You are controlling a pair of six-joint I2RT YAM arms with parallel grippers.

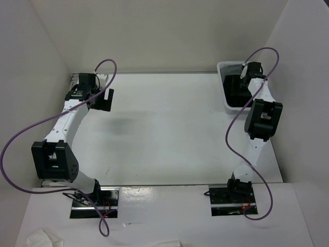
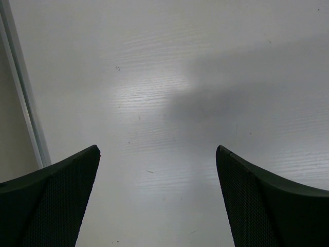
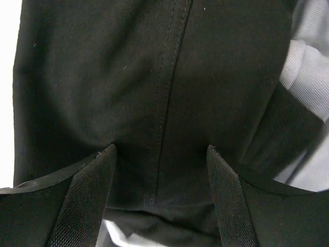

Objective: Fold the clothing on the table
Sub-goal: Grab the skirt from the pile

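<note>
The clothing (image 1: 237,90) is a black garment bunched in a small white basket (image 1: 222,72) at the far right of the table (image 1: 164,128). In the right wrist view the black clothing (image 3: 154,77) fills the frame, a stitched seam running down its middle. My right gripper (image 3: 160,148) is pushed down into it, fingers (image 3: 87,190) apart with the seamed fabric between them. From above, the right gripper (image 1: 245,78) reaches into the basket. My left gripper (image 1: 104,100) hovers at the far left, open over bare table (image 2: 169,77), nothing between its fingers (image 2: 61,190).
White walls enclose the table on three sides; the left wall's foot (image 2: 23,103) runs close beside my left gripper. The basket's pale ribbed wall shows beside the black garment. Purple cables loop off both arms. A crumpled white cloth (image 1: 43,239) lies near the left base.
</note>
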